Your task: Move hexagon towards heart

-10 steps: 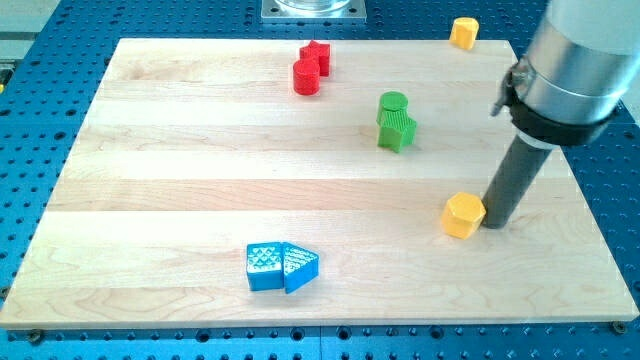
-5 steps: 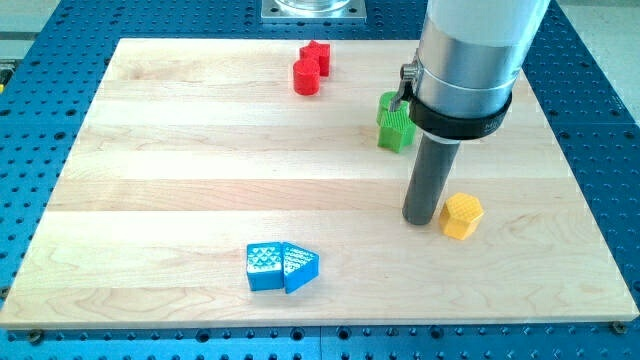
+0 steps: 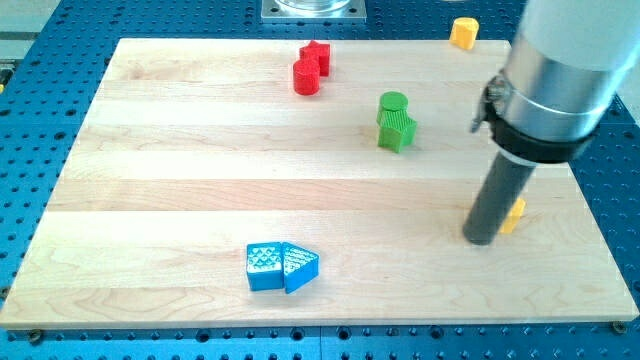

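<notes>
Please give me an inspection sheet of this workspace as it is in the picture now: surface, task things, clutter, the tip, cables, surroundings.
Surface: wooden board, lying flat.
Job's things: yellow hexagon at the view's right, mostly hidden behind the rod; yellow heart at the board's top edge, far from it.
Clutter: red star touching red cylinder; green cylinder touching green block; blue cube touching blue triangle.
Pincer: none fitted; my tip sits at the hexagon's left side, apparently touching.
Cables: nothing seen.
Surroundings: blue perforated table; metal base plate at the view's top.
</notes>
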Motion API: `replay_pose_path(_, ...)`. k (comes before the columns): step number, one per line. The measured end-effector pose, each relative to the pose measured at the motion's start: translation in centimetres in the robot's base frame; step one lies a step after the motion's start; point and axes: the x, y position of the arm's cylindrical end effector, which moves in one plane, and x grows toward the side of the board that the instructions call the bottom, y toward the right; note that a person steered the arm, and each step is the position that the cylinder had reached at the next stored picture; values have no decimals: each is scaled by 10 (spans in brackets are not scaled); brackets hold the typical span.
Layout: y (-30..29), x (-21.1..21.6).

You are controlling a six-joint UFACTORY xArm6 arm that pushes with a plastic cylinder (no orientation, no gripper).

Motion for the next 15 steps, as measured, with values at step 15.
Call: replay_pose_path(15, 30, -277)
